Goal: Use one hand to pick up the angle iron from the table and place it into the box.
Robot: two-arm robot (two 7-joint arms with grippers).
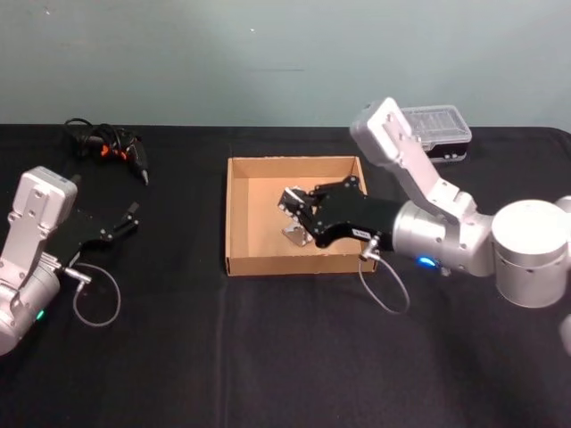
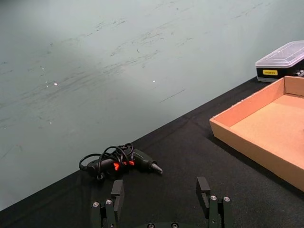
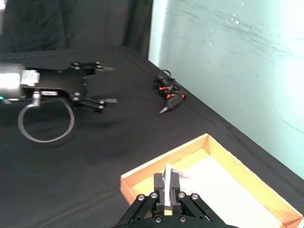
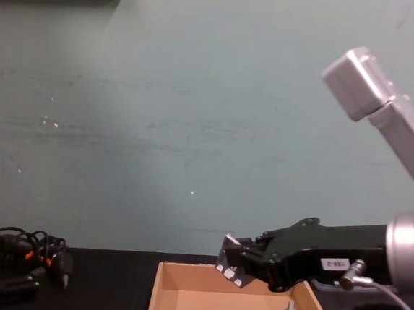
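Right gripper: the black blocky-fingered right gripper (image 1: 297,210) hangs over the shallow tan cardboard box (image 1: 237,214), fingers clamped on a bent, shiny grey metal angle iron (image 4: 231,261) — clear of the floor in the chest view.
Second piece: another silvery angle bracket (image 1: 296,235) lies on the box floor, at 6 o'clock from the gripper.
Risk: a drop from this height could bounce the smooth, hard iron off the bracket below; the low walls give little margin.
Left gripper: the black left gripper (image 1: 129,218) idles above the matte black table (image 1: 268,357) at 9 o'clock from the box, fingers spread, holding nothing.
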